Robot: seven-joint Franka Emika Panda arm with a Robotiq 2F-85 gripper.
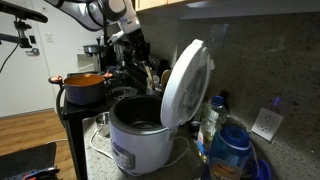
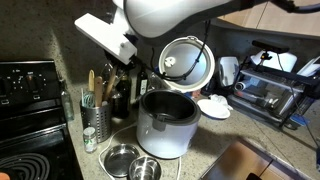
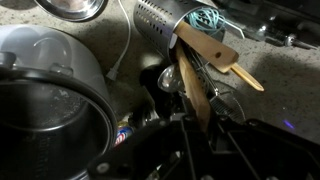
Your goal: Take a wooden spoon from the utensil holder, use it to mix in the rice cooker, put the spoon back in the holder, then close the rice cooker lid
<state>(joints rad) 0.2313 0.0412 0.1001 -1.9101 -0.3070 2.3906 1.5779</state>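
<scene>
**Exterior view:** The gripper point(image 1: 131, 47) is hovering at 12 o'clock of the rice cooker point(image 1: 135, 140), above a dark clutter of handles. Its fingers are too dark to read here. The lid point(image 1: 188, 80) is standing open at 3 o'clock of the bowl, tipped back on its hinge and leaving the inside reachable for stirring. An orange pot point(image 1: 85, 85) is sitting at 10 o'clock, apart from the cooker.

**Exterior view, opp. angle:** The gripper point(image 2: 125, 75) is hanging over the utensil holder point(image 2: 124, 102), which is standing just beside the cooker point(image 2: 165, 125) at its 10 o'clock. A glass bottle is standing at 9 o'clock of the holder. The lid point(image 2: 185, 60) is showing its pale inner face.

**Wrist view:** The wooden spoon point(image 3: 192, 88) is leaning among the holder's point(image 3: 158, 90) bunch, its handle running toward 6 o'clock, where the gripper point(image 3: 195, 145) is coming in. The fingers are a black blur, but they are closed on the handle. The arm is prob. fetching the spoon. The lid step is not yet done.
</scene>
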